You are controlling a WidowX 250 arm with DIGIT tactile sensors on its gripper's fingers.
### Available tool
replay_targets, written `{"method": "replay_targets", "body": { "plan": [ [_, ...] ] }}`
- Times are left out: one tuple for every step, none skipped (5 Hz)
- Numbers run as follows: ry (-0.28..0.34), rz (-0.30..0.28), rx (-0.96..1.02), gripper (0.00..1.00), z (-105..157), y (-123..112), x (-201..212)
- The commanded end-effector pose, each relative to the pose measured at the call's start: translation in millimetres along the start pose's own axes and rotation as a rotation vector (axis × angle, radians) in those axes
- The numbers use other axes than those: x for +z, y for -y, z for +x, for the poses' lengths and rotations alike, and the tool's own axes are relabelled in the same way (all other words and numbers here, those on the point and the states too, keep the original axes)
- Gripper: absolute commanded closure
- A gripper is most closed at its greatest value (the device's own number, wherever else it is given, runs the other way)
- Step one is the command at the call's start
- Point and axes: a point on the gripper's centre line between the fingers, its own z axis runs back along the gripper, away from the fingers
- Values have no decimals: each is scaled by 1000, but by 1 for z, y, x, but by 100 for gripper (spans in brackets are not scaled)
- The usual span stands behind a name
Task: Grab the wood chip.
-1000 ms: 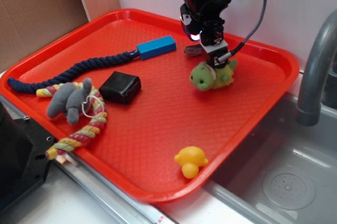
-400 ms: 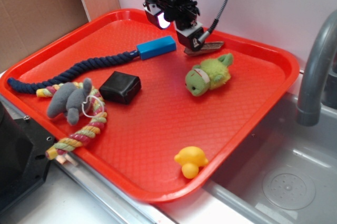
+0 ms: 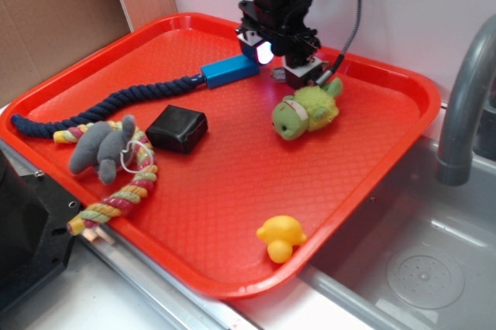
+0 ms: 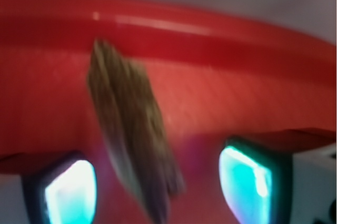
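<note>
Gripper (image 3: 297, 74): upper centre of exterior view, low over the tray (image 3: 232, 268); fingers (image 4: 247, 182) spread, holding nothing.
Wood chip (image 4: 134, 134): flat on tray between the fingers, near the far rim; mostly hidden in exterior view.

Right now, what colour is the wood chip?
Dull brown, rough-grained; the wrist view shows the wood chip best.

On the red tray (image 3: 387, 159) — blue block (image 3: 230, 70), black block (image 3: 177, 128), green plush turtle (image 3: 306, 111), yellow duck (image 3: 280, 238), rope toy (image 3: 108, 105) — some close together.
</note>
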Motion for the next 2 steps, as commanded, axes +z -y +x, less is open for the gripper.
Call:
{"method": "replay_targets", "body": {
  "plan": [
    [63, 17, -21, 100, 8, 6, 19],
    [124, -2, -25, 100, -8, 9, 36]
  ]
}}
